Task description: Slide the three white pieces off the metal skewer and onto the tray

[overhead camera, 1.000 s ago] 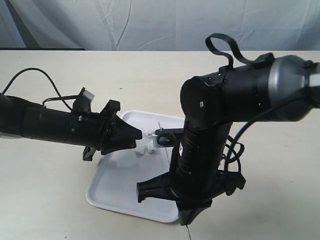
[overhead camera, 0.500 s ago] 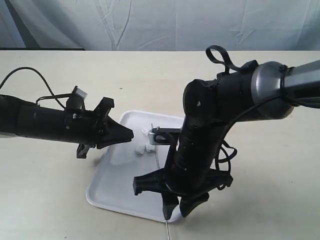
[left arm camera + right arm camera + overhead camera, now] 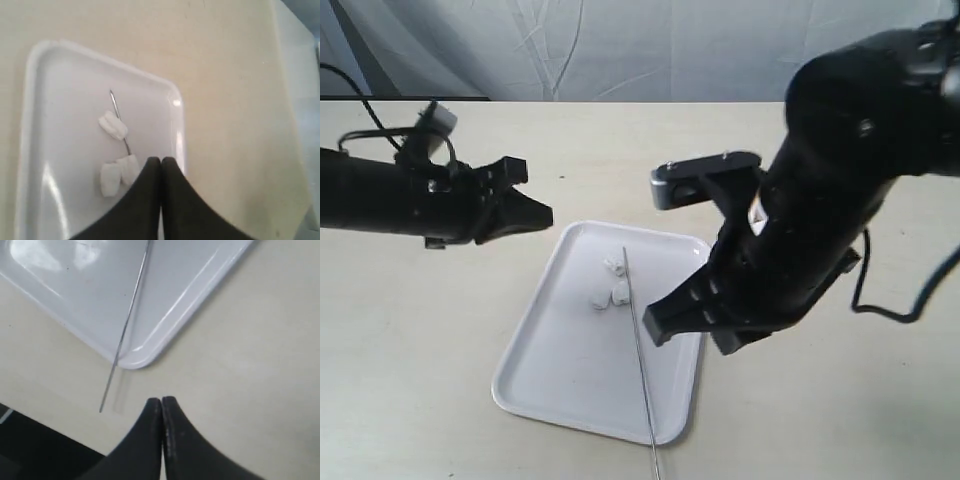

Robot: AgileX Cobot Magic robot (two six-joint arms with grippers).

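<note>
**Pieces on the tray, both claws empty**

Exterior view: the tray (image 3: 525, 390) sits mid-frame with the three pieces (image 3: 609, 286) clustered in its upper half, so the job looks all but finished. The skewer (image 3: 640, 350) lies flat just right of them. It runs down past the lower rim onto the table (image 3: 420, 330), and nothing grips it. The left claw (image 3: 542, 213) hangs upper left of the tray. The right arm (image 3: 820, 200) looms at the right. Neither appears to touch anything.

Left wrist view: the left claw (image 3: 160, 161) has its jaws pressed together, holding nothing, over the tray near its rim. Two pieces lie side by side, the right one meeting the skewer. The third touches it, and I cannot tell whether it is threaded or only beside it.

Right wrist view: the right claw (image 3: 161, 400) is likewise closed and empty. It hangs over bare table near the tray corner, where the skewer's end overhangs.
</note>
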